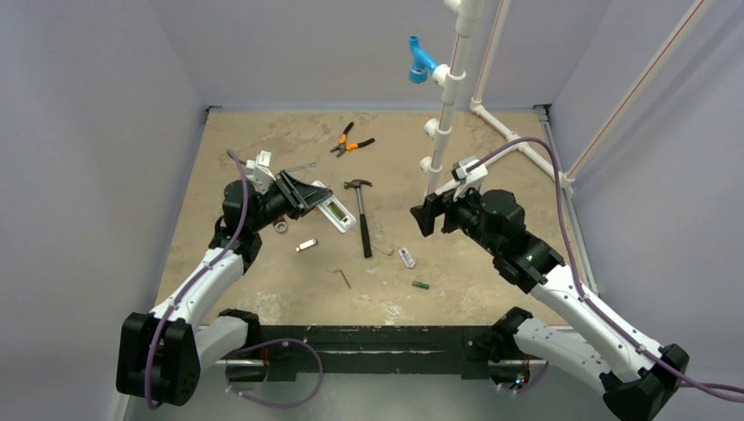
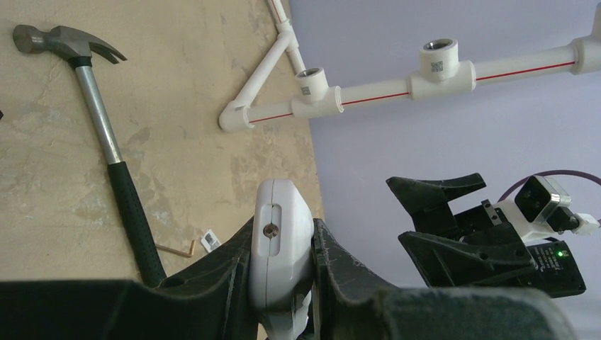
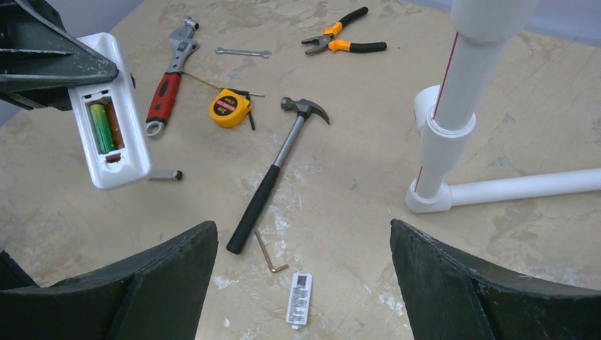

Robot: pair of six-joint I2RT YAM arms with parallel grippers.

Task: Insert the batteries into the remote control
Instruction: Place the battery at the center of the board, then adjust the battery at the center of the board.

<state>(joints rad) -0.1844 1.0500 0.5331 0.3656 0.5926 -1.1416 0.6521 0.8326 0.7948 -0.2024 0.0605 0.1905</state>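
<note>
While clamped, remote control [image 3: 134,124] slants downward (front rightward).

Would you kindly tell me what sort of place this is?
Probably a robot test cell: plain walls enclose a tan tabletop, a white PVC pipe frame stands on it, and a hammer and pliers lie loose.

White remote control [image 3: 133,117]; green battery [image 3: 100,127]; black-handled hammer [image 3: 273,177]; yellow tape measure [image 3: 229,108]; mottled tan table [image 3: 354,127].
</note>
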